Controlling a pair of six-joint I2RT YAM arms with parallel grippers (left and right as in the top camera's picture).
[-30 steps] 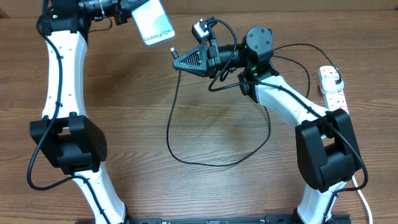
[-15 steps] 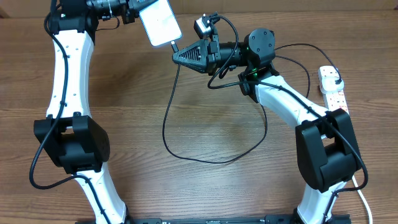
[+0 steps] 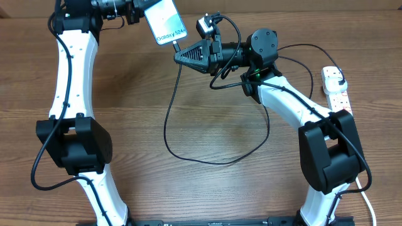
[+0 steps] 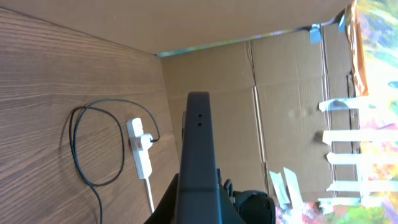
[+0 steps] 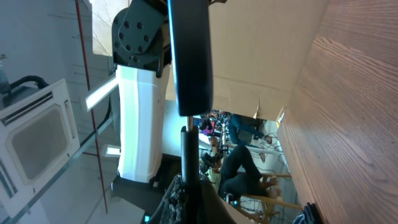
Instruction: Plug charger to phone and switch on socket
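My left gripper [image 3: 142,10] is shut on the phone [image 3: 164,21] and holds it in the air at the back, its light-blue screen showing "Galaxy" text. My right gripper [image 3: 178,56] is shut on the charger cable's [image 3: 168,119] small plug tip, which meets the phone's lower edge. In the right wrist view the phone [image 5: 190,56] is edge-on, and the plug tip [image 5: 186,140] touches its end above my gripper [image 5: 188,186]. I cannot tell how deep it sits. In the left wrist view the phone [image 4: 199,149] fills my gripper [image 4: 199,208]. The socket strip [image 3: 336,91] lies far right with the white plug [image 3: 339,80] in it.
The black cable loops over the middle of the wooden table [image 3: 207,188]. The strip's thick white cord [image 3: 369,201] runs down the right edge. The strip also shows in the left wrist view [image 4: 140,149]. Cardboard walls [image 4: 249,87] stand behind the table.
My left arm has moved the phone to the right and turned it, bringing its lower edge onto the plug tip. My right gripper has barely moved and holds still now.
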